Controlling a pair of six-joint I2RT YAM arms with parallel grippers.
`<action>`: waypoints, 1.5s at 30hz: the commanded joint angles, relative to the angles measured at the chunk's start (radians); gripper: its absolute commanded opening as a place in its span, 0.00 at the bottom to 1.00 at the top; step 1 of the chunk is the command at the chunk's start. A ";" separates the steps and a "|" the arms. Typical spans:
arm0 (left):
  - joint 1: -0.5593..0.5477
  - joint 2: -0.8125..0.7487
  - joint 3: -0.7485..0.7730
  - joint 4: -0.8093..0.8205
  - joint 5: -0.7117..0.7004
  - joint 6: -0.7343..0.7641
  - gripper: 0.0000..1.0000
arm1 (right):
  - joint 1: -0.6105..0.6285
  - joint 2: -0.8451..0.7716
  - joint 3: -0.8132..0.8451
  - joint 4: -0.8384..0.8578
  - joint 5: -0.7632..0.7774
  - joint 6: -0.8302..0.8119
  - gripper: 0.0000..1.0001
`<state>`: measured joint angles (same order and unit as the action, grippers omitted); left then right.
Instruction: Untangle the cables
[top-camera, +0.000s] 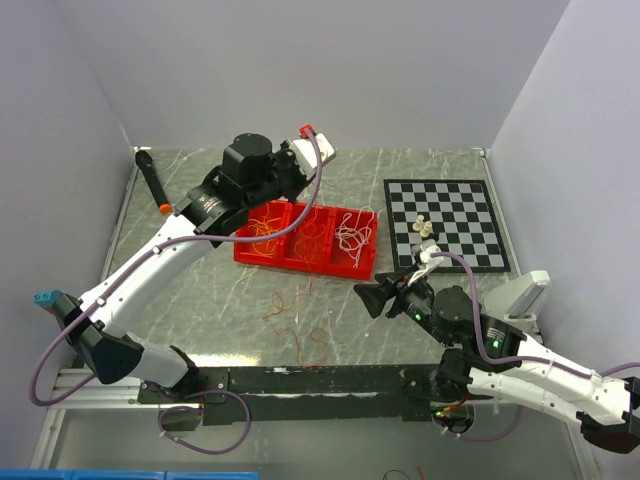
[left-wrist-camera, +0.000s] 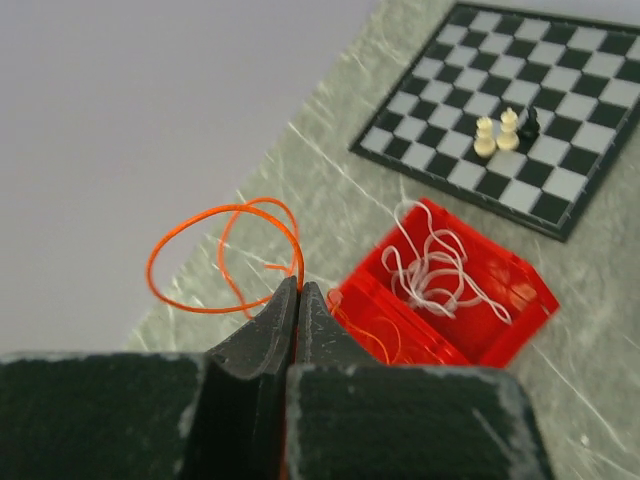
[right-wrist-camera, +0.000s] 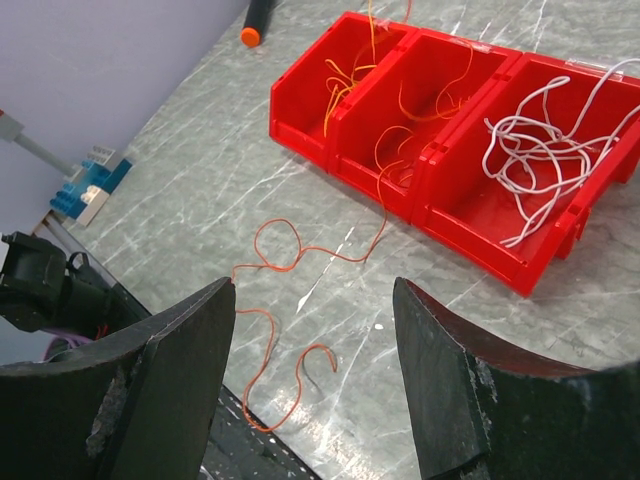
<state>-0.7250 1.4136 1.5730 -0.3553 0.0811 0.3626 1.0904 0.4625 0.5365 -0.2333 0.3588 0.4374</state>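
The left gripper (left-wrist-camera: 297, 290) is seen clenched, its jaws pressed together on a thin orange cable (left-wrist-camera: 230, 207). This cable is curled into open loops just above the tips and is held off the desk (top-camera: 200, 300). Beside and below the gripper, a red tray (right-wrist-camera: 300, 125) is set on the grey marbled surface and is divided into three compartments. The left and middle compartments are filled with tangled orange and yellow cables (right-wrist-camera: 345, 75). The right compartment is taken up by a loose heap of white cables (right-wrist-camera: 540, 150), some of which are draped over its rim.

The right gripper (right-wrist-camera: 312, 290) is held released, its jaws spread wide with nothing between them, and is hovered well above the desk, near the tray's front right corner. Between this gripper and the tray, a loose orange strand (right-wrist-camera: 300, 245) is laid in curls on the desk, and one end of it is run up to the tray's front wall.

To the right of the tray, well apart from the cables, a chessboard (top-camera: 450, 220) is placed flat, and three chess pieces (left-wrist-camera: 497, 135), two pale and one dark, are stood upright together on it. A black marker (top-camera: 152, 180) with an orange tip is laid near the desk's far left corner.
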 joint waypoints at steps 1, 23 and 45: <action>-0.001 -0.077 0.071 0.007 -0.014 -0.053 0.01 | -0.003 0.002 0.019 0.015 0.006 0.001 0.71; -0.002 -0.084 0.239 0.104 -0.007 0.015 0.01 | -0.003 0.024 0.023 0.034 -0.003 0.007 0.71; -0.002 -0.073 0.104 0.128 -0.032 0.044 0.01 | -0.003 -0.016 0.003 0.014 0.011 0.007 0.70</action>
<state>-0.7258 1.3537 1.7363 -0.2703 0.0784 0.3828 1.0904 0.4610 0.5365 -0.2325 0.3553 0.4408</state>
